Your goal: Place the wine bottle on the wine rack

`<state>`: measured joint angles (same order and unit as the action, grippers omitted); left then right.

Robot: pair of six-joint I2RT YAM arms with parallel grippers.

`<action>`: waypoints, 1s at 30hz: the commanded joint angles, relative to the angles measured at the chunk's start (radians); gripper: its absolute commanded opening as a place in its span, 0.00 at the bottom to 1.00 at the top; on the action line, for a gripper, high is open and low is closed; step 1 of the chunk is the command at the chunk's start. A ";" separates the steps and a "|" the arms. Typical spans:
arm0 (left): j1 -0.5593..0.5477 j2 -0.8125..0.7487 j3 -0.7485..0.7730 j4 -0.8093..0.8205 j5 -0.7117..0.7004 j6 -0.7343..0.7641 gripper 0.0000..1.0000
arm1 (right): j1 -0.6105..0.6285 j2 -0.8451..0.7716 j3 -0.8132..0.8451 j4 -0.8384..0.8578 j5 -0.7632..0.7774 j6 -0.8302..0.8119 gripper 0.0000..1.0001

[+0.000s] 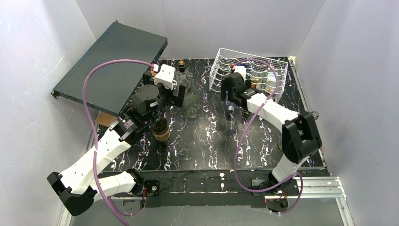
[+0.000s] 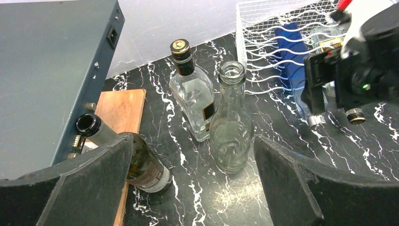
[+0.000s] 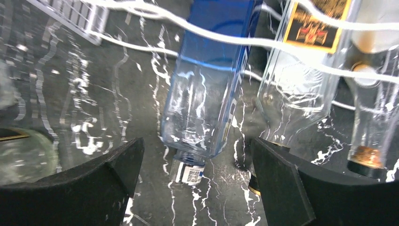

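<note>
The white wire wine rack [image 1: 269,70] stands at the back right, tilted, with a blue bottle [image 3: 211,84] and a clear, black-labelled bottle [image 3: 301,80] lying in it neck down. My right gripper [image 3: 197,160] is open at the rack's lower edge. Its fingers flank the blue bottle's cap [image 3: 190,173] without touching it. A dark wine bottle [image 2: 141,165] stands at the left by a wooden board [image 2: 124,108], partly behind my left finger [image 2: 89,179]. My left gripper [image 2: 193,155] is open and empty, just short of an upright clear glass bottle [image 2: 230,122].
A square clear bottle with a black and gold cap [image 2: 190,94] stands behind the clear one. A flat dark-teal case [image 1: 110,66] leans at the back left. A third bottle [image 3: 371,117] lies in the rack at the right. White walls enclose the marbled black table [image 1: 207,141].
</note>
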<state>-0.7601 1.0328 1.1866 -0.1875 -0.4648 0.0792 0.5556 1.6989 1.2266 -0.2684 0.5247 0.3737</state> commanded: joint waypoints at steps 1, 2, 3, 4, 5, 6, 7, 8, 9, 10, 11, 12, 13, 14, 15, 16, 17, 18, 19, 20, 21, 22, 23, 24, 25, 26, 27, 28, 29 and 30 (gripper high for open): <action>-0.005 -0.015 -0.001 0.024 -0.042 0.013 0.99 | -0.003 -0.125 0.094 -0.016 -0.040 -0.035 0.94; -0.004 -0.016 -0.002 0.025 -0.044 0.014 0.99 | -0.003 -0.143 0.103 -0.017 -0.047 -0.035 0.93; -0.004 -0.019 -0.002 0.026 -0.046 0.014 0.99 | -0.003 -0.162 0.111 -0.016 -0.056 -0.033 0.94; -0.004 -0.021 -0.004 0.026 -0.046 0.014 0.99 | -0.003 -0.179 0.115 -0.010 -0.067 -0.026 0.94; -0.005 -0.023 -0.004 0.027 -0.045 0.014 0.99 | -0.003 -0.198 0.115 -0.001 -0.080 -0.017 0.94; -0.004 -0.027 -0.004 0.028 -0.045 0.014 0.99 | -0.005 -0.213 0.116 0.010 -0.098 -0.006 0.94; -0.004 -0.030 -0.006 0.030 -0.046 0.014 0.99 | -0.005 -0.225 0.116 0.022 -0.126 0.004 0.94; -0.004 -0.034 -0.008 0.032 -0.047 0.014 0.99 | -0.005 -0.237 0.116 0.032 -0.139 0.017 0.94; -0.005 -0.036 -0.009 0.033 -0.050 0.014 0.99 | -0.005 -0.248 0.114 0.047 -0.171 0.028 0.94; -0.004 -0.039 -0.009 0.035 -0.051 0.014 0.99 | -0.005 -0.255 0.112 0.065 -0.196 0.036 0.94; -0.005 -0.042 -0.010 0.036 -0.052 0.014 0.99 | -0.004 -0.259 0.109 0.085 -0.216 0.045 0.94; -0.004 -0.046 -0.009 0.036 -0.053 0.014 0.99 | -0.005 -0.261 0.108 0.103 -0.236 0.052 0.94; -0.005 -0.049 -0.010 0.038 -0.054 0.014 0.99 | -0.005 -0.263 0.107 0.120 -0.253 0.056 0.94; -0.005 -0.053 -0.012 0.040 -0.054 0.013 0.99 | -0.005 -0.264 0.105 0.150 -0.275 0.057 0.94; -0.005 -0.056 -0.014 0.041 -0.055 0.016 0.99 | -0.005 -0.263 0.102 0.176 -0.298 0.057 0.94; -0.005 -0.060 -0.014 0.044 -0.057 0.017 0.99 | -0.005 -0.261 0.100 0.199 -0.321 0.058 0.94; -0.005 -0.062 -0.017 0.048 -0.063 0.019 0.99 | -0.005 -0.255 0.102 0.222 -0.347 0.058 0.94; -0.005 -0.065 -0.022 0.054 -0.069 0.024 0.99 | -0.005 -0.244 0.108 0.243 -0.377 0.059 0.94; -0.005 -0.067 -0.025 0.061 -0.078 0.031 0.99 | -0.005 -0.230 0.117 0.257 -0.412 0.057 0.94; -0.006 -0.070 -0.027 0.065 -0.089 0.034 0.99 | -0.005 -0.214 0.126 0.286 -0.454 0.055 0.94; -0.005 -0.074 -0.028 0.067 -0.098 0.035 0.99 | -0.005 -0.196 0.132 0.312 -0.492 0.057 0.94; -0.005 -0.081 -0.028 0.070 -0.104 0.036 0.99 | -0.005 -0.179 0.141 0.334 -0.529 0.060 0.94; -0.005 -0.089 -0.033 0.074 -0.107 0.037 0.99 | -0.003 -0.163 0.151 0.352 -0.566 0.067 0.94; -0.005 -0.097 -0.034 0.078 -0.107 0.040 0.99 | -0.003 -0.147 0.163 0.366 -0.602 0.074 0.94; -0.005 -0.103 -0.034 0.078 -0.107 0.042 0.99 | -0.002 -0.135 0.176 0.382 -0.635 0.077 0.94; -0.004 -0.108 -0.032 0.076 -0.110 0.042 0.99 | 0.005 -0.121 0.192 0.394 -0.658 0.075 0.94; -0.005 -0.111 -0.032 0.078 -0.113 0.043 0.99 | 0.014 -0.111 0.209 0.398 -0.678 0.065 0.94; -0.006 -0.113 -0.036 0.081 -0.115 0.045 0.99 | 0.031 -0.099 0.227 0.395 -0.693 0.053 0.94; -0.005 -0.114 -0.037 0.084 -0.117 0.047 0.99 | 0.047 -0.089 0.247 0.387 -0.701 0.039 0.94; -0.005 -0.112 -0.035 0.082 -0.118 0.047 0.99 | 0.056 -0.082 0.263 0.381 -0.702 0.023 0.94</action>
<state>-0.7616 0.9512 1.1538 -0.1478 -0.5434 0.1139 0.5682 1.6009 1.3872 0.0277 -0.0628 0.4374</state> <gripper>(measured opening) 0.992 0.939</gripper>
